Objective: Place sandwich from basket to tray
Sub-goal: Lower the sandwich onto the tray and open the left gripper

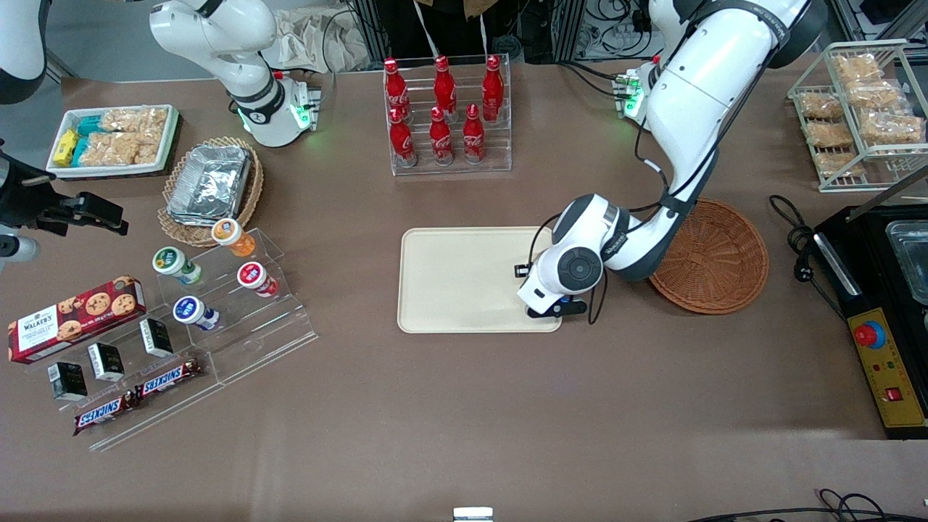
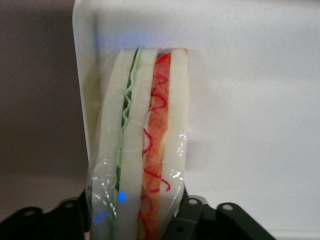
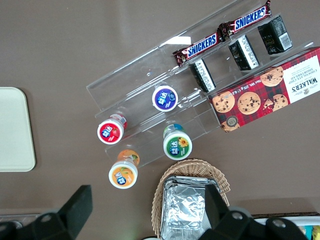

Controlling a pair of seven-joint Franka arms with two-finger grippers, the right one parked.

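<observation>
The sandwich (image 2: 145, 135), white bread with green and red-orange filling in clear wrap, stands on its edge between my gripper's (image 2: 136, 214) fingers, which are opening to let it go. It rests on the cream tray (image 2: 250, 100), close to the tray's rim. In the front view my gripper (image 1: 554, 308) is over the tray's (image 1: 449, 283) corner nearest the basket and the camera, and the hand hides the sandwich. The reddish-brown basket (image 1: 718, 254) sits beside the tray toward the working arm's end, with nothing in it.
A clear rack of red cola bottles (image 1: 446, 116) stands farther from the camera than the tray. A tan basket with foil containers (image 1: 210, 188) and an acrylic stand of cups (image 1: 232, 290) lie toward the parked arm's end. A black appliance (image 1: 884, 290) is beside the basket.
</observation>
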